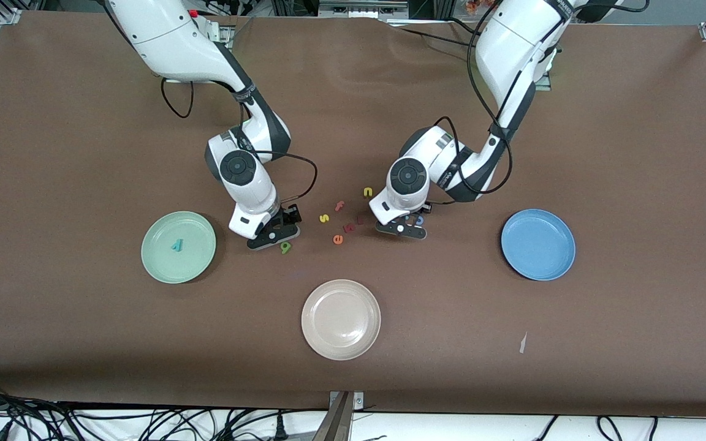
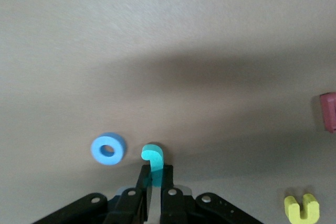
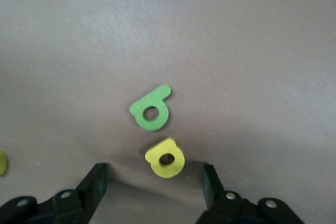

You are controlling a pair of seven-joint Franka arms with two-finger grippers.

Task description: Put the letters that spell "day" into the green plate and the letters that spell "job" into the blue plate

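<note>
A wide brown table [image 1: 604, 135] is filling nearly the whole scene, its cloth covering rippling slightly near the robots' end. Black cables [image 1: 83, 422] are trailing along the pale floor at the table's near edge, and overhead light is casting soft shadows across the surface.

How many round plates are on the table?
3. The pale mint-green plate lies toward the right arm's end, the sky-blue plate toward the left arm's end, and the beige plate nearest the front camera.

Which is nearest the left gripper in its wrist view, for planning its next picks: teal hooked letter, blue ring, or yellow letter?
1. Teal hooked letter, pinched between the left gripper's shut fingers.
2. Blue ring, just beside the hook.
3. Yellow letter, farthest, off toward the view's edge.
</note>
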